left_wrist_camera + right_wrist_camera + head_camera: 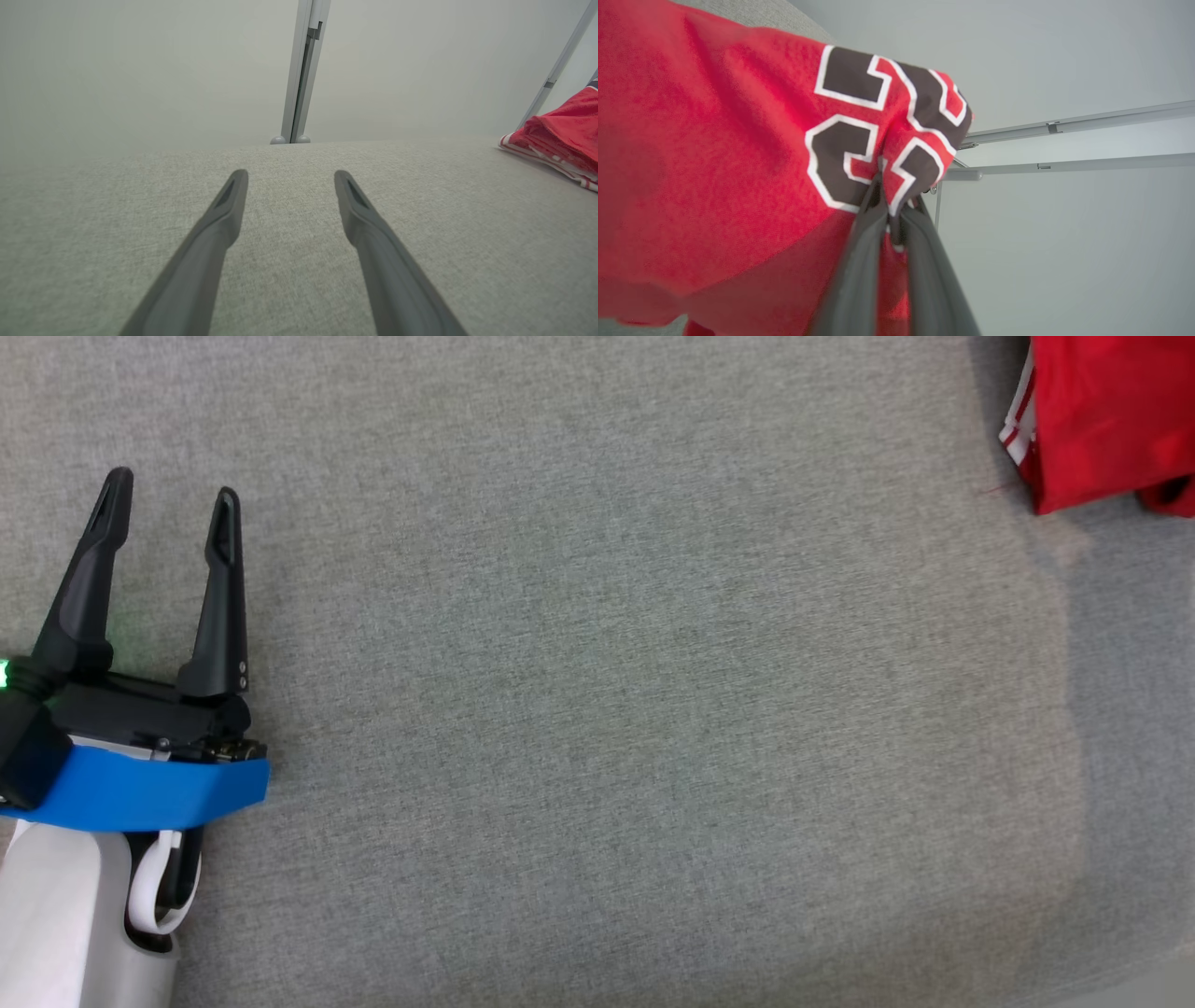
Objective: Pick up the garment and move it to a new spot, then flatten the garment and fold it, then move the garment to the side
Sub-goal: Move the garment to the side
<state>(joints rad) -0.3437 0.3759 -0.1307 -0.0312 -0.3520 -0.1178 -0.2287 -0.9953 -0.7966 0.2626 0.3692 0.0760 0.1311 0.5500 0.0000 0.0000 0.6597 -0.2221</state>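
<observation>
I count one red garment [1111,411], at two o'clock from my head. Under it lies one grey cloth surface [597,709]. I have two grippers: the left gripper [173,487] at nine o'clock with two dark fingers [219,597], and the right gripper [893,219] with two more. My left wrist carries one blue band [140,789] and one green light [3,672]. From that wrist I see two pale metal posts, one at twelve o'clock [303,70] and one at two [558,65].
</observation>
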